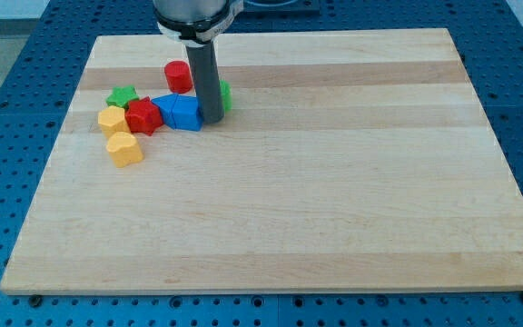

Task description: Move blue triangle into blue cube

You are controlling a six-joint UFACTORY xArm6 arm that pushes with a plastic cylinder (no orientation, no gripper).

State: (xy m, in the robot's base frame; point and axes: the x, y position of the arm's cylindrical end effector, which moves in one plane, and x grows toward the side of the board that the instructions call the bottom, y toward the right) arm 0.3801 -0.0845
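Note:
Two blue blocks sit together at the upper left of the wooden board (334, 182). The left one (165, 106) looks like the blue triangle, and the right one (187, 114) looks like the blue cube. They touch each other. My rod comes down from the view's top, and my tip (212, 120) rests on the board right against the right side of the blue cube. A green block (224, 94) is mostly hidden behind the rod.
A red cylinder (179, 76) lies just above the blue blocks. A red block (142, 116) touches the blue triangle's left side. A green star (123, 94), a yellow block (113, 120) and another yellow block (124, 149) cluster further left.

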